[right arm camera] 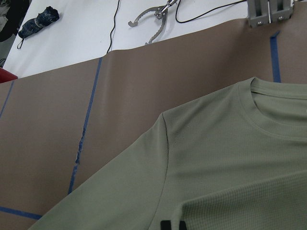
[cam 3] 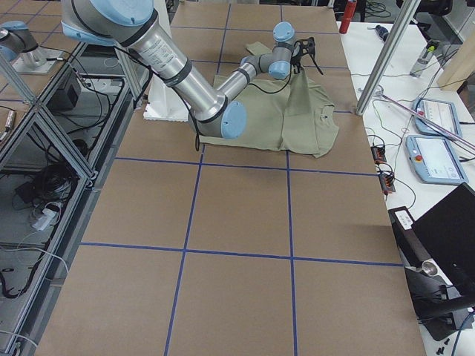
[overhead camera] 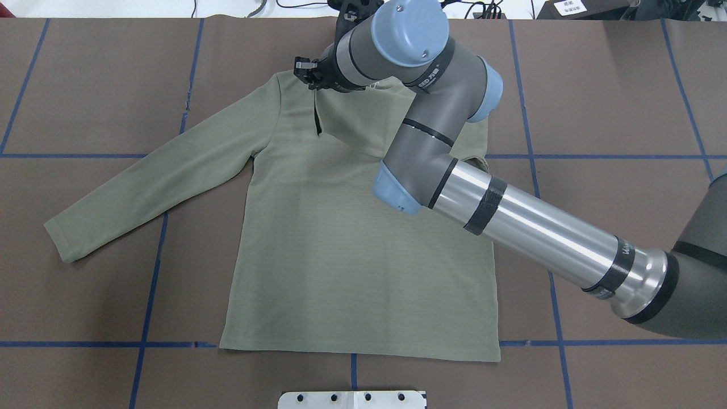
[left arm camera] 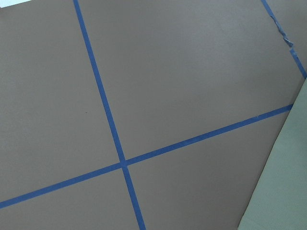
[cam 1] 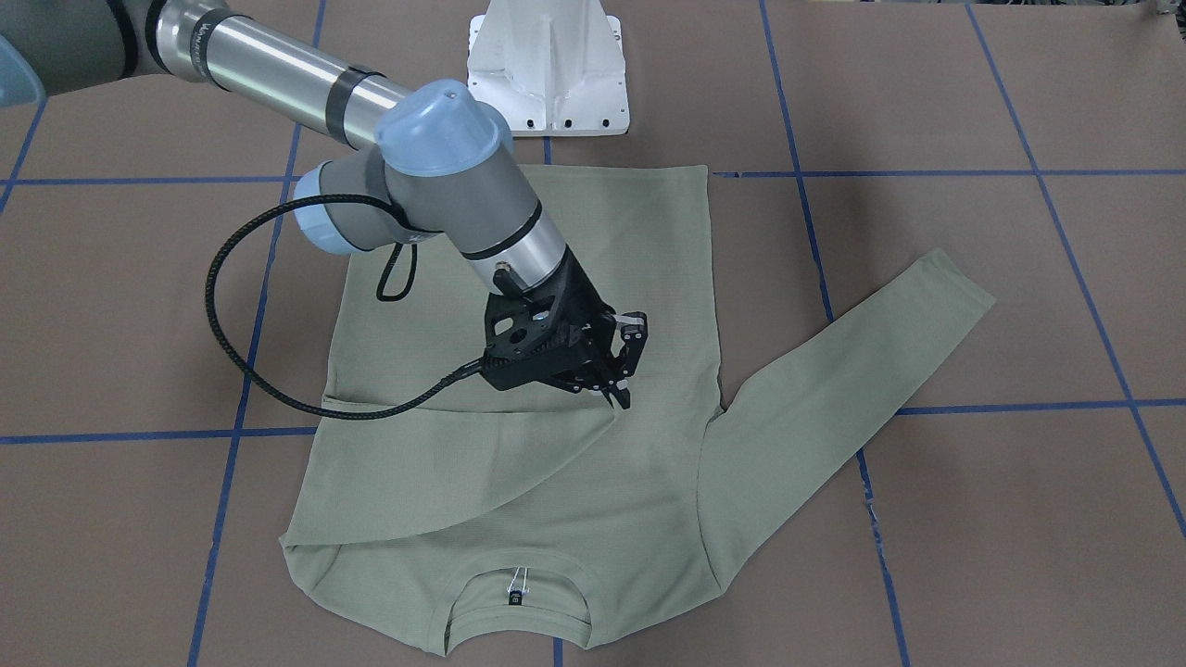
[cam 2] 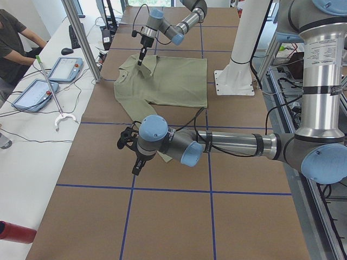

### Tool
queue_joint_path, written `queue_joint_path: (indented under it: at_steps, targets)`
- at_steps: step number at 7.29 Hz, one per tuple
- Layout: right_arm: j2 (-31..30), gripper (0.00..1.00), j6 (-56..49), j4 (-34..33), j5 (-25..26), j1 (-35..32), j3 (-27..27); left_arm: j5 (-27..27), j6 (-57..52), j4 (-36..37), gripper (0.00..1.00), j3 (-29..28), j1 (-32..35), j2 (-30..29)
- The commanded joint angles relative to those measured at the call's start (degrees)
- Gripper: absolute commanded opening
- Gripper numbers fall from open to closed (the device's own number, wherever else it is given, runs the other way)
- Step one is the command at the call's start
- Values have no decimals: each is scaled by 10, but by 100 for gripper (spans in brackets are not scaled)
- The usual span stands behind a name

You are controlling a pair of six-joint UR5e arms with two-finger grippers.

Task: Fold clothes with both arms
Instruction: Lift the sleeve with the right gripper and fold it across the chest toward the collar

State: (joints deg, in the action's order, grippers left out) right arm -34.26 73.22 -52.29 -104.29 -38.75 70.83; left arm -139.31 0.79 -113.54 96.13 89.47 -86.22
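The pale green shirt point(cam 1: 556, 519) lies flat on the brown table, neckline and black label point(cam 1: 514, 597) towards the operators' side. One sleeve point(cam 1: 445, 472) is folded across the chest. My right gripper point(cam 1: 623, 400) stands over the shirt's middle, shut on that sleeve's cuff; its black fingertips point(right arm camera: 165, 225) show at the cloth's end. The other sleeve point(overhead camera: 153, 176) stretches out sideways. My left gripper point(cam 2: 135, 169) hovers near that sleeve's end, wide open and empty. The left wrist view shows only an edge of the shirt point(left arm camera: 288, 191).
The white pedestal point(cam 1: 547, 74) stands just behind the shirt's hem. Blue tape lines point(overhead camera: 153, 267) grid the brown table. Beyond the far edge is a white bench with a metal claw tool point(right arm camera: 153, 19) and control tablets point(cam 2: 65, 67), where a person sits.
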Motion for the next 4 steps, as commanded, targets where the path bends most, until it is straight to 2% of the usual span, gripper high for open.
queue_joint_path:
  at_steps: [1,4]
  targets:
    - [11,0,-2,1,19,25,-17,0,0,0,100,0,0,0]
    - [48,0,-2,3,19,48,-49,0,0,1,100,4,1,0]
